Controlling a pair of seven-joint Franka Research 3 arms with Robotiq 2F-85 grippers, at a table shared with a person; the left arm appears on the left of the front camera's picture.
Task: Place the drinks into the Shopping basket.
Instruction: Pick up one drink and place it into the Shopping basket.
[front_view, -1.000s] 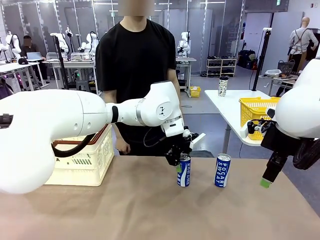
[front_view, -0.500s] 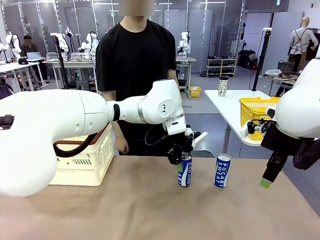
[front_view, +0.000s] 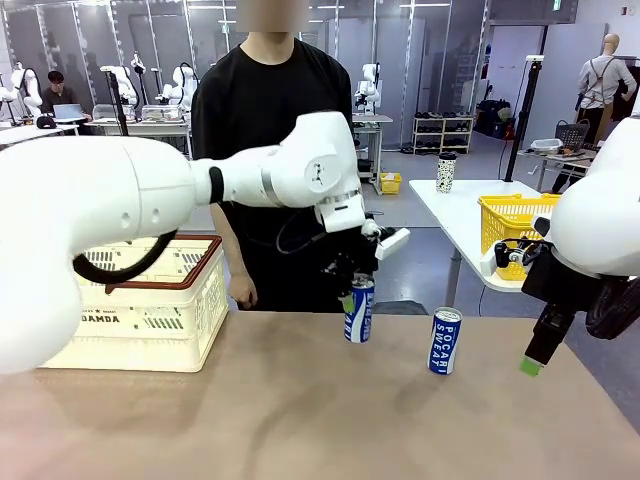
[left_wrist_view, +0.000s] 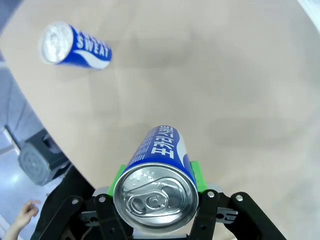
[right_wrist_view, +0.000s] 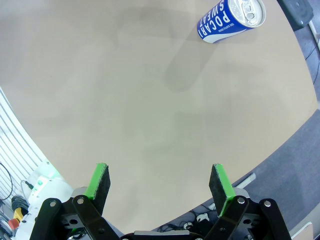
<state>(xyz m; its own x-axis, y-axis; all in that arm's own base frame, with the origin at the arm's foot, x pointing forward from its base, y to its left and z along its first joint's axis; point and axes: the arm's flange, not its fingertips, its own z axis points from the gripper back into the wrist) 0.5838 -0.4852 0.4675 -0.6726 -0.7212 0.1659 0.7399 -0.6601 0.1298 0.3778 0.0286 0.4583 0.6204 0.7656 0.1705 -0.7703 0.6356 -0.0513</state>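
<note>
The basket (front_view: 150, 300) is standing at the far left corner of the table (front_view: 300, 420), with its DAMDA side being turned toward the near edge; what is lying inside cannot be told. Behind the far edge a person (front_view: 270, 120) in a black shirt is being seen standing, with one hand (front_view: 243, 293) being held low, just beside the basket's right wall. Near the middle of the far edge a blue-and-white can (front_view: 358, 312) is being held upright by the left gripper (front_view: 352, 296). Its fingers are being kept narrow and clamped on the can's upper part, just below the silver top. In the left wrist view the green pads (left_wrist_view: 196, 172) are being pressed against opposite sides of that can (left_wrist_view: 160, 150), and its bottom appears to be raised off the table. Further right a second can (front_view: 444, 342) is being left standing upright on the table, well apart from the held one and nearer the right edge. Near the right edge the right gripper (front_view: 533, 362) is being held above the table and pointed downward. Its fingers (right_wrist_view: 220, 182) are being kept wide apart with only bare table between them, while the second can (right_wrist_view: 231, 20) is being shown well ahead of them in the right wrist view. Beyond the right edge a yellow basket (front_view: 510, 215) is being carried by another table
</note>
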